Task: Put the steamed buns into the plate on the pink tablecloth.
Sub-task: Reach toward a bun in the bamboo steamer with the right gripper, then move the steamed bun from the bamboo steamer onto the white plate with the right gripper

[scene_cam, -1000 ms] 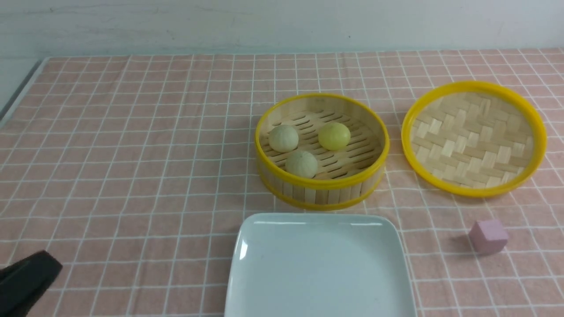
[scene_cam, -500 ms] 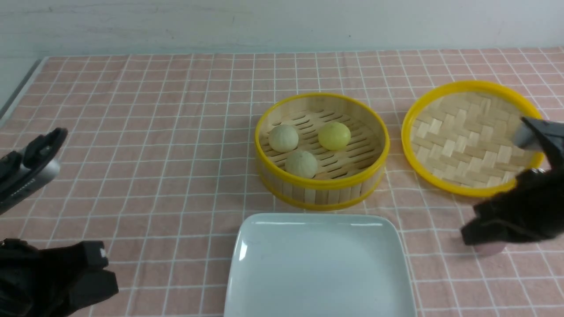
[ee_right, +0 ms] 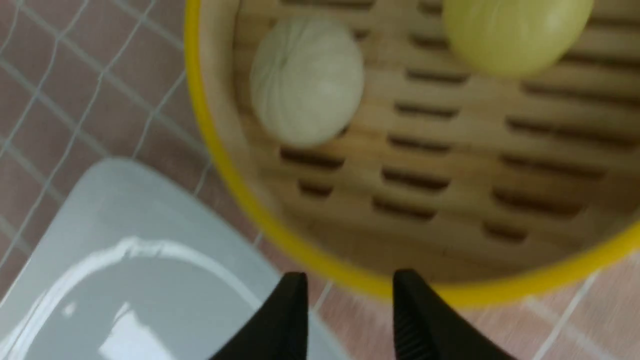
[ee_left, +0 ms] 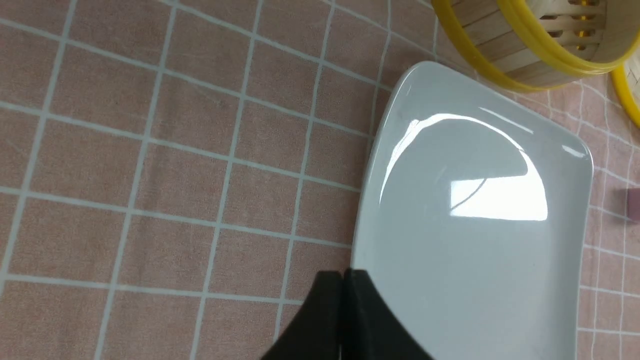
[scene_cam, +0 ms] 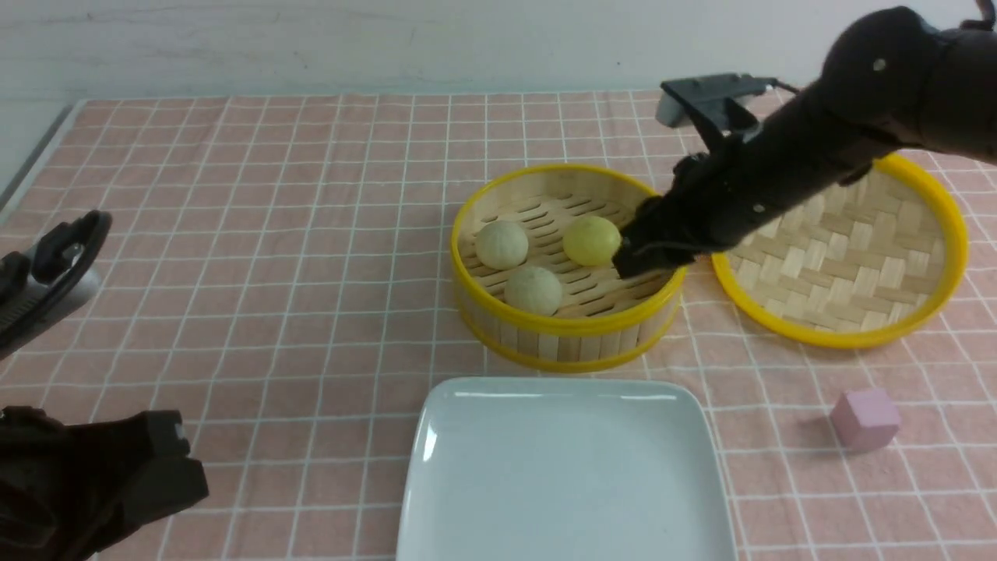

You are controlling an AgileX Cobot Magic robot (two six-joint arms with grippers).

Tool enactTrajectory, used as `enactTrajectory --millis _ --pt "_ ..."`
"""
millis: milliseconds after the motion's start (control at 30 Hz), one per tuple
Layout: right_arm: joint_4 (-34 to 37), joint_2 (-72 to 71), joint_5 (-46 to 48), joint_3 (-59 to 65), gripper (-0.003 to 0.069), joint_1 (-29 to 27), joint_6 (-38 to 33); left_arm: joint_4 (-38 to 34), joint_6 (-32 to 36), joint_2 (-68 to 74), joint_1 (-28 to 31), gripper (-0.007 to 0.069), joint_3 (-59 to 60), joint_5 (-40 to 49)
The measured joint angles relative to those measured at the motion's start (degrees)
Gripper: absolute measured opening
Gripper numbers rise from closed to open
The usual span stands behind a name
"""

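Note:
Three steamed buns lie in the bamboo steamer (scene_cam: 568,327): a beige one (scene_cam: 501,244), a yellow one (scene_cam: 591,240) and a second beige one (scene_cam: 533,290). The white plate (scene_cam: 565,467) lies empty on the pink tablecloth (scene_cam: 234,234), just in front of the steamer. My right gripper (scene_cam: 632,259) hangs over the steamer's right rim beside the yellow bun, open and empty. In the right wrist view, the right gripper (ee_right: 350,287) has its jaws apart above the rim, with a beige bun (ee_right: 307,80) and the yellow bun (ee_right: 515,30) beyond. My left gripper (ee_left: 343,280) is shut and empty, left of the plate (ee_left: 475,280).
The woven steamer lid (scene_cam: 849,265) lies right of the steamer, partly under my right arm. A pink cube (scene_cam: 864,418) sits at the front right. The table's left edge runs at the far left.
My right arm has swung from the right edge over the lid to the steamer's right rim, uncovering the pink cube. The left arm has barely moved.

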Motion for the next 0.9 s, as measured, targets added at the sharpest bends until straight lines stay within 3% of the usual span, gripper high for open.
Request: enactTrajectory --millis 100,133,267,367,567,700,900 --pt "-0.06 3.69 -8.95 -2.60 0.0382 0.17 -0.87 -0.20 0.00 0.00 0.00 0.0034 0.00 0.00" --pt "-0.01 6.45 -16.06 -3.29 0.0407 0.24 -1.13 -0.35 0.00 0.00 0.00 0.0038 0.00 0.00" --pt "0.09 10.73 -20.03 -3.30 0.0402 0.24 -1.21 -0.42 0.00 0.00 0.00 0.0043 0.00 -0.18" --pt "0.81 12.89 -19.90 -3.30 0.0353 0.30 -1.26 -0.46 0.00 0.00 0.00 0.0046 0.00 -0.21" --pt "2.22 12.85 -18.18 -3.35 0.0044 0.49 -1.26 -0.59 0.00 0.00 0.00 0.0055 0.00 -0.32" --pt "0.91 8.72 -13.74 -3.29 0.0011 0.49 -1.26 -0.59 0.00 0.00 0.00 0.0061 0.00 -0.10" --pt "-0.29 -9.04 5.67 -1.54 0.0010 0.69 2.27 -0.59 0.00 0.00 0.00 0.0069 0.00 1.36"
